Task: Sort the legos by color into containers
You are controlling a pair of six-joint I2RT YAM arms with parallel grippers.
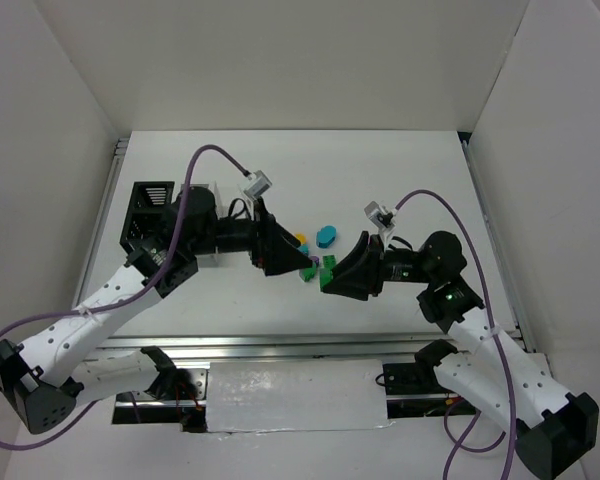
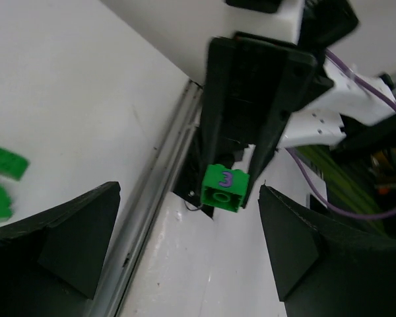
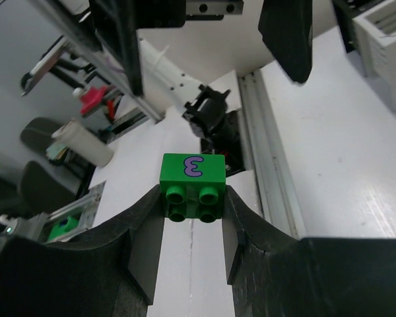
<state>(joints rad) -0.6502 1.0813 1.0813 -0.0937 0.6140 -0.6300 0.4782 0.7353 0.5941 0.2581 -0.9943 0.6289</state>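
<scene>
My right gripper [image 3: 192, 201] is shut on a green brick [image 3: 192, 170] with a purple "3" on it and holds it above the table. In the top view the right gripper [image 1: 325, 281] and the left gripper [image 1: 288, 262] face each other tip to tip, with the brick [image 1: 308, 272] between them. My left gripper [image 2: 188, 221] is open, its jaws wide apart on either side of the brick [image 2: 224, 187] and short of it. A teal brick [image 1: 326, 236] and a yellow brick [image 1: 300, 239] lie just beyond. The black container [image 1: 150, 206] stands at the far left.
Two more green bricks [image 2: 6, 163] lie on the table at the left of the left wrist view. A white slatted container [image 3: 383, 46] shows at the top right of the right wrist view; in the top view the left arm covers most of it. White walls enclose the table.
</scene>
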